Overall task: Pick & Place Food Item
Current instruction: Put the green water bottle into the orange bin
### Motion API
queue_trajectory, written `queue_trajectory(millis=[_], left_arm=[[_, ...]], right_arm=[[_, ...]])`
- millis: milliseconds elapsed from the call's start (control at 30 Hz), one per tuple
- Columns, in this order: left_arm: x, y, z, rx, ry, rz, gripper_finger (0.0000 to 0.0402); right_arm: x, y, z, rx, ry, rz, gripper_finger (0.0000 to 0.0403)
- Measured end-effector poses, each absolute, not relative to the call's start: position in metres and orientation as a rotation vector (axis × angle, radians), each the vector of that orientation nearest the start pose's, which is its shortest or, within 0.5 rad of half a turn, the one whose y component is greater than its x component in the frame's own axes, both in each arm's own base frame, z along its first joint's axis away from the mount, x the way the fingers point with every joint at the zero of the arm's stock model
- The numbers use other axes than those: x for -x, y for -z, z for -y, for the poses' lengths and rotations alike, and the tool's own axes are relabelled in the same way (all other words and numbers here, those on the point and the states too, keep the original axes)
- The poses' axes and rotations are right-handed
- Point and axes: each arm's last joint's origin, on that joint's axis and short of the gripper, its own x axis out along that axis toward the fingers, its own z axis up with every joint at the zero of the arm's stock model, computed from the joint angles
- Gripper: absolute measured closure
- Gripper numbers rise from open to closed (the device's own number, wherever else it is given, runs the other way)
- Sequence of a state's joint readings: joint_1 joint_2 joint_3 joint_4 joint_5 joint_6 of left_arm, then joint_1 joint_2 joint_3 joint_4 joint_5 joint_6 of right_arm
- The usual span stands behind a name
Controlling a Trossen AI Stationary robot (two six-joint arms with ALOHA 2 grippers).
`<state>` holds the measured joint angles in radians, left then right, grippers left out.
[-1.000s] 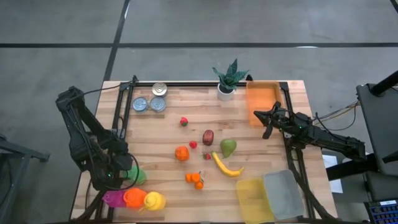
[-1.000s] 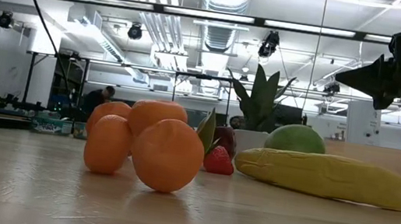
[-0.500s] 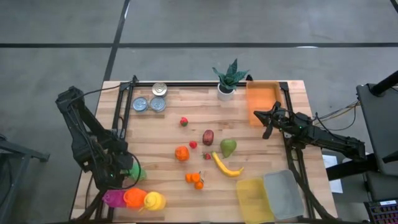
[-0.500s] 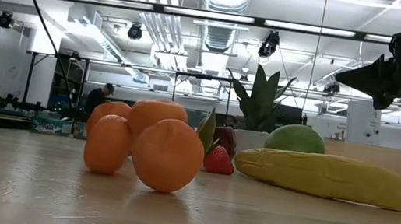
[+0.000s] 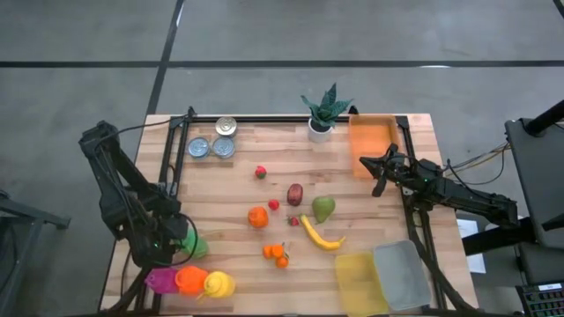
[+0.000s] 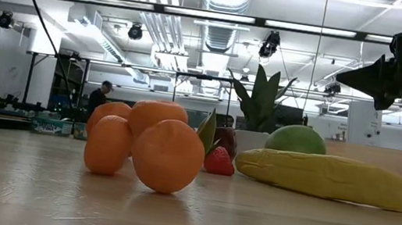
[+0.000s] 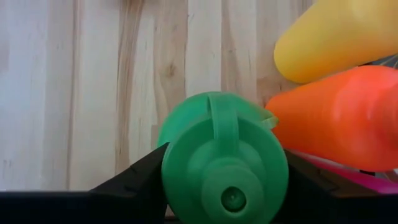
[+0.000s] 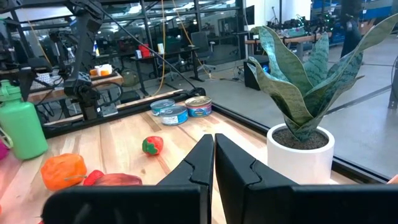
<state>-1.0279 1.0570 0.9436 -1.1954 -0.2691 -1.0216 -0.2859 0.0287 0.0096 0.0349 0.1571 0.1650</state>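
A green bottle point(image 7: 221, 155) stands upright near the table's left near corner, also visible in the high view point(image 5: 194, 246). My left gripper point(image 7: 224, 186) comes down over it, closing on its body. Food lies mid-table: an orange fruit point(image 5: 257, 217), small oranges point(image 5: 278, 255), a yellow banana-like piece point(image 5: 322, 236), a green fruit point(image 5: 324, 209) and a dark red one point(image 5: 294, 194). My right gripper point(image 8: 213, 149) hovers shut above the table's right side, near the orange bin point(image 5: 372, 141). My left gripper is about to pinch the green bottle between its two fingers point(image 7: 140, 177), one on each opposite side of the body point(image 7: 171, 168) just below the cap. The fingers come from above, slanting steeply down. The bottle stays upright with its base on the table.
Magenta point(image 5: 161, 280), orange point(image 5: 189, 280) and yellow point(image 5: 218, 283) bottles crowd the near side of the green one. Cans point(image 5: 216, 141) and a potted plant point(image 5: 324, 114) stand at the far edge. Yellow point(image 5: 359, 282) and clear point(image 5: 405, 275) containers sit near right.
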Motion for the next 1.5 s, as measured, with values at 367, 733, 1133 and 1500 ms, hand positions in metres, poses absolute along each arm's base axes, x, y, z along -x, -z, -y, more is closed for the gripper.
queue_trajectory(millis=[367,733,1133,1500], left_arm=[[-0.093,-0.284,0.138,0.078,0.061,-1.154,0.0182],[-0.099,-0.317,0.137,0.011,0.056,-0.936,0.0191],[-0.116,-0.354,0.131,-0.011,-0.04,-0.648,0.0189],[-0.164,-0.38,0.11,-0.023,-0.059,-0.45,0.0192]], right_arm=[[-0.093,-0.168,0.032,-0.161,0.441,0.052,0.039],[-0.093,-0.168,0.032,-0.161,0.441,0.052,0.039],[-0.093,-0.168,0.032,-0.161,0.441,0.052,0.039],[-0.093,-0.168,0.032,-0.161,0.441,0.052,0.039]])
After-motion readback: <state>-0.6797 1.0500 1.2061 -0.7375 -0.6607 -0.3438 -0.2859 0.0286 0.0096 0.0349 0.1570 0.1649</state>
